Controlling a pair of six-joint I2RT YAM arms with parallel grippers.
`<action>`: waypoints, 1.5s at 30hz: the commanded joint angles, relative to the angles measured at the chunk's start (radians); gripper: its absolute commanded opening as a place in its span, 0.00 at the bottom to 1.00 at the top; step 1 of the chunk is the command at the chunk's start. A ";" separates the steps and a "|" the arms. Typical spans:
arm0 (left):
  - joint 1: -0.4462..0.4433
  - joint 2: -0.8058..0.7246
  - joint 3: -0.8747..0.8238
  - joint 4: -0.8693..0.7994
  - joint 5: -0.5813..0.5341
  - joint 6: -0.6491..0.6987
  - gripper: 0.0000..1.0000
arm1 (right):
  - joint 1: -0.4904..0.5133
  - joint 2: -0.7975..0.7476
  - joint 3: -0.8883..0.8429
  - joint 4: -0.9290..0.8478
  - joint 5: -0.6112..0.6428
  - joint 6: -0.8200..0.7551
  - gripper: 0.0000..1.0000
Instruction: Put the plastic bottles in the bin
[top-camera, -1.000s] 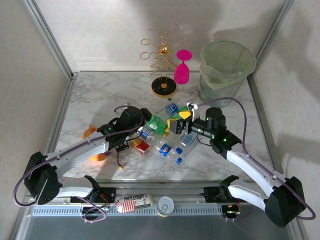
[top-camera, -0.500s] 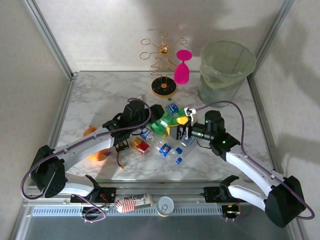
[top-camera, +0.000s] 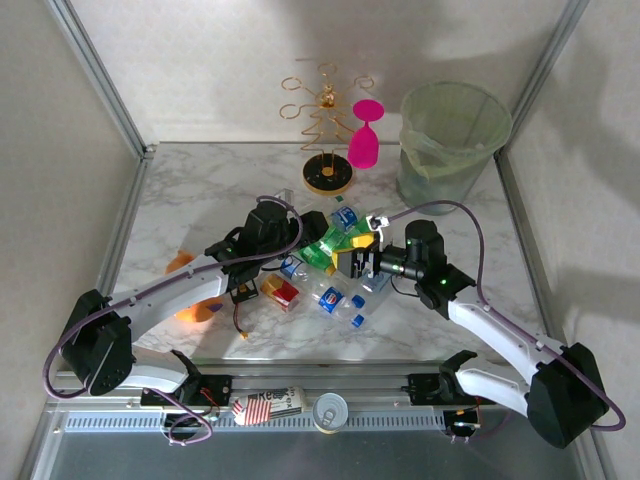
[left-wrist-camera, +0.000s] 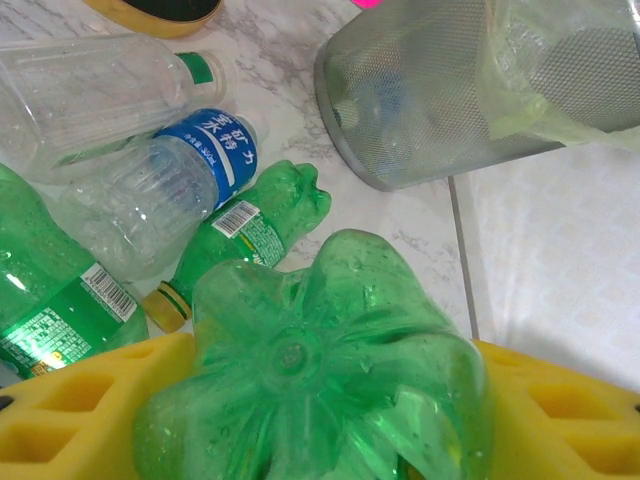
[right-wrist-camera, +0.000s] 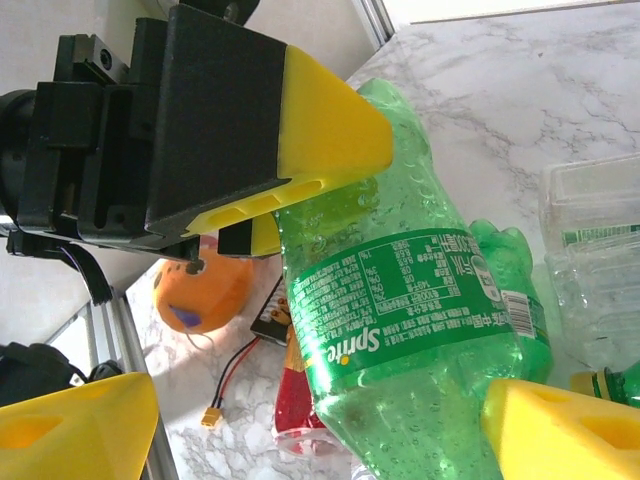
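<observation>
- Currently my left gripper (left-wrist-camera: 320, 400) is pinching a green translucent plastic Sprite bottle (right-wrist-camera: 420, 300). Its yellow pads (left-wrist-camera: 80, 400) press in from both sides, and the bottle's lobed base faces the left wrist camera.
- I see that bottle held over the heap in the middle of the white marble table (top-camera: 200, 190), well apart from the bin.
- My right gripper (right-wrist-camera: 315, 430) is spread wide, with its yellow fingertips (right-wrist-camera: 560, 430) standing either side of the same bottle. I cannot tell whether either one touches it.
- The tall round grey-green mesh bin with a pale green liner (top-camera: 440, 170) stands upright at the far right corner of the table.
- Lying on the table beyond the held bottle are a clear bottle with a blue label (left-wrist-camera: 160, 190) and a small green bottle with a yellow cap (left-wrist-camera: 250, 230) just beside it. A clear bottle with a green cap (left-wrist-camera: 90, 100) lies farther off.
- A red-labelled bottle (top-camera: 283, 292) lies at the near left of the heap.
- A pink wine glass (top-camera: 363, 140) hangs beside a gold wire rack (top-camera: 325, 110) at the far middle.
</observation>
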 joint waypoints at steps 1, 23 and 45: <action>-0.033 -0.029 0.002 0.084 0.162 0.012 0.46 | 0.028 0.000 0.007 -0.005 0.078 -0.017 0.89; -0.033 -0.054 -0.021 0.105 0.168 0.017 0.46 | 0.038 0.018 -0.003 0.082 0.067 0.005 0.81; 0.013 -0.105 -0.058 0.096 0.068 0.048 1.00 | 0.047 0.026 0.041 -0.008 0.233 -0.015 0.50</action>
